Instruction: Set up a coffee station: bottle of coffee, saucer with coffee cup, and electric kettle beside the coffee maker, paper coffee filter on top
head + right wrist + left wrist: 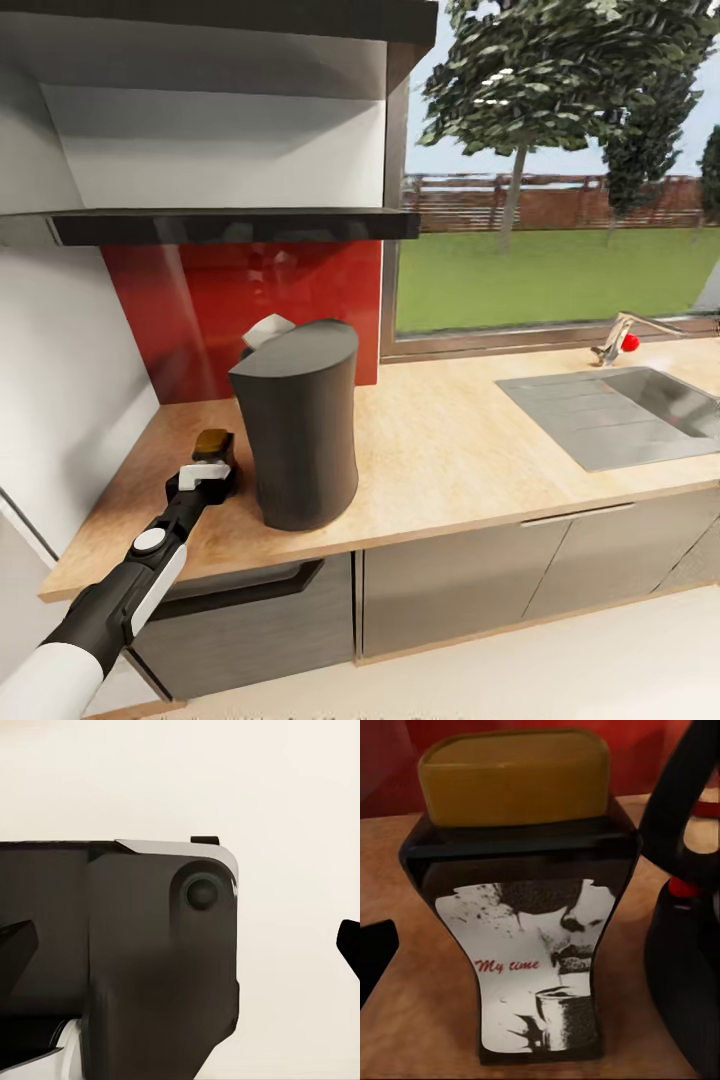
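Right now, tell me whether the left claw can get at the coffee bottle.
Probably yes: the left claw sits right at the coffee bottle, which stands upright on the countertop with nothing between them.

Head view: from up high, down onto the kitchen countertop (pixel 450 450). Left wrist view: very close to the bottle of coffee (pixel 521 907), seen from the head too (pixel 214 447).

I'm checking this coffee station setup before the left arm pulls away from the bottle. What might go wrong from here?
The bottle of coffee stands on the countertop close beside the coffee maker, with the left gripper right at it. A careless retreat might tip the bottle or nudge it against the machine. The paper coffee filter sits at the far edge of the machine's slanted top, so a bump to the coffee maker could shake it off.
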You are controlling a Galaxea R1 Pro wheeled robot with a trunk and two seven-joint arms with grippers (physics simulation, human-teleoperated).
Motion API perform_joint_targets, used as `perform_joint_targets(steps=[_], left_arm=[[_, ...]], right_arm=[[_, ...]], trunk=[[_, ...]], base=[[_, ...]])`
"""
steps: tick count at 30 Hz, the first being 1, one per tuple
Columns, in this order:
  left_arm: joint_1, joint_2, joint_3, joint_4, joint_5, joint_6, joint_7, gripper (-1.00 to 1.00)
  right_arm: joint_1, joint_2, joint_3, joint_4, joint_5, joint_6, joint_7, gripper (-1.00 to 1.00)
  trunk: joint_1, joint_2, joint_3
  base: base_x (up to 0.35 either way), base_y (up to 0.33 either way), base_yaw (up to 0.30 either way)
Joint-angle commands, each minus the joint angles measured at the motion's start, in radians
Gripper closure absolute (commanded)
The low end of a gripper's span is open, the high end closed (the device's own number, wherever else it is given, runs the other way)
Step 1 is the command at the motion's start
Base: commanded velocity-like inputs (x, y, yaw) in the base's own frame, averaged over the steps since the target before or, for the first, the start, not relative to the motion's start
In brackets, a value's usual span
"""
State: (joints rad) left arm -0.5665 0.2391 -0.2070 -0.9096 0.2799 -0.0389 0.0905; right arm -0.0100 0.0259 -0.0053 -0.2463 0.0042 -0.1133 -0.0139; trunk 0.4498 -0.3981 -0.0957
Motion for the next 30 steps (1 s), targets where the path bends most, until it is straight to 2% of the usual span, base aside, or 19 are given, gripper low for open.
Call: perform_joint_targets(steps=[1, 10, 30], left_arm=[[-0.001, 0.002, -0.007, 0.0, 0.01, -0.004, 0.009, -1.0], [-0.001, 0.002, -0.008, 0.0, 0.01, -0.004, 0.009, -1.0], [0.015, 0.002, -0.008, -0.006, 0.01, -0.01, 0.003, -1.0]], right_arm=[[-0.001, 0.0, 0.0, 0.0, 0.0, -0.003, -0.001, -1.0], [-0.001, 0.0, 0.001, 0.001, 0.0, -0.003, -0.001, -1.0], [-0.001, 0.0, 0.001, 0.001, 0.0, -0.003, -0.001, -1.0]], trunk=[[0.0, -0.002, -0.002], [0.0, -0.002, -0.002], [0.0, -0.002, -0.002]], base=[[-0.116, 0.0, 0.0], [-0.069, -0.006, 0.0], [-0.284, -0.065, 0.0]])
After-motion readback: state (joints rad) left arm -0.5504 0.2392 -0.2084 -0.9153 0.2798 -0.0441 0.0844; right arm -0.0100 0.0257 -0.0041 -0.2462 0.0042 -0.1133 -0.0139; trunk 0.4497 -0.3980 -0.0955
